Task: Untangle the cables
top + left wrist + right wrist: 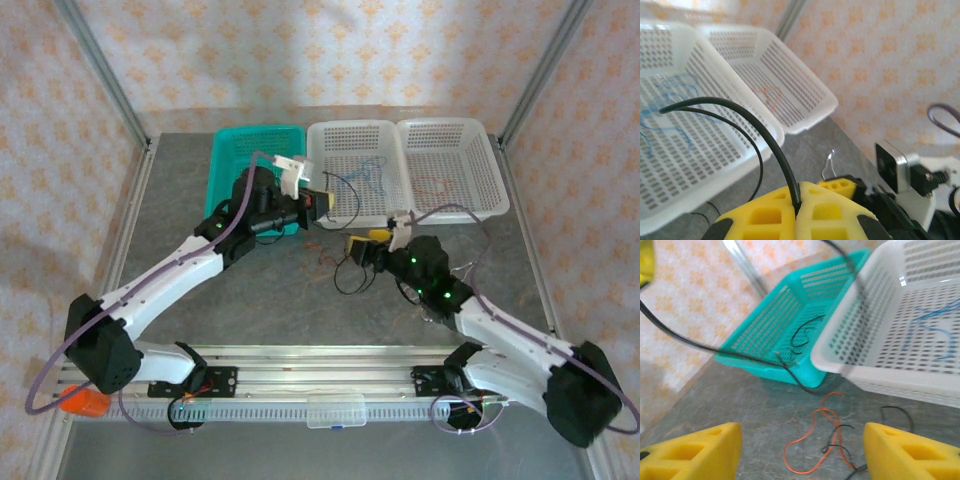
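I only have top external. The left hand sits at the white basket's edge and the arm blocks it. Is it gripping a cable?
Observer: Yes. In the left wrist view, the left hand is shut on a black cable that curves out from between its yellow fingers.
Operator: The arm also covers the teal basket. Is anything in it?
Observer: Yes. The right wrist view shows a curled black wire lying inside the teal basket.
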Robot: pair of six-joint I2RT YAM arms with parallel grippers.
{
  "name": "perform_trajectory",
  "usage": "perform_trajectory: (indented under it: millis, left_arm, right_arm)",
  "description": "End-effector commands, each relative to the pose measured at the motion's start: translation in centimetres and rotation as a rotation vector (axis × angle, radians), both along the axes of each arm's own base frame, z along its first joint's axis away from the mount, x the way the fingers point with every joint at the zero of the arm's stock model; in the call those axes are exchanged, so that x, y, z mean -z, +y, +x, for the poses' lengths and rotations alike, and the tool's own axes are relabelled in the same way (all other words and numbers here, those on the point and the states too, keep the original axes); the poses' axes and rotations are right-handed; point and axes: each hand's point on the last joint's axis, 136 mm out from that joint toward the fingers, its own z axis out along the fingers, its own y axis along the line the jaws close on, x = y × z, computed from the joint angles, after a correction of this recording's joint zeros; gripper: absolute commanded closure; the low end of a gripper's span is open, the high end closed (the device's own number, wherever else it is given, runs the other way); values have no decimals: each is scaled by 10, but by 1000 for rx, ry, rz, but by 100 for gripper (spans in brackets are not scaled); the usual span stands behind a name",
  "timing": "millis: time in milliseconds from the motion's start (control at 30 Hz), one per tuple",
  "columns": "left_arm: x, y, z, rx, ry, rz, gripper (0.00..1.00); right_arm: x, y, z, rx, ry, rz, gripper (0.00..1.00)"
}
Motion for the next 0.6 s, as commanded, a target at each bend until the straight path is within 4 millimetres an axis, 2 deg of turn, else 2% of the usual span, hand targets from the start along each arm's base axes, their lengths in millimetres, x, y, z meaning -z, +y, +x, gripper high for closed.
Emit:
perform_trajectory:
  millis: [0, 133, 267, 367, 467, 567]
  left_arm:
    - [-36, 24, 10, -96, -84, 3, 100]
    - [-44, 48, 28, -218, -101, 77, 100]
    - [-47, 75, 47, -356, -118, 164, 100]
    - [-49, 87, 59, -412, -131, 213, 100]
    - [-44, 96, 73, -463, -122, 268, 100]
    - [-28, 109, 89, -525, -79, 317, 100]
  right_arm:
    - [18, -41, 8, 215, 50, -54, 33]
    - [18, -59, 13, 315, 79, -51, 32]
    - [7, -61, 19, 342, 80, -40, 28]
    - [0, -64, 26, 380, 91, -36, 23]
    - [-7, -68, 36, 428, 115, -55, 19]
    - [-9, -69, 47, 460, 143, -79, 17]
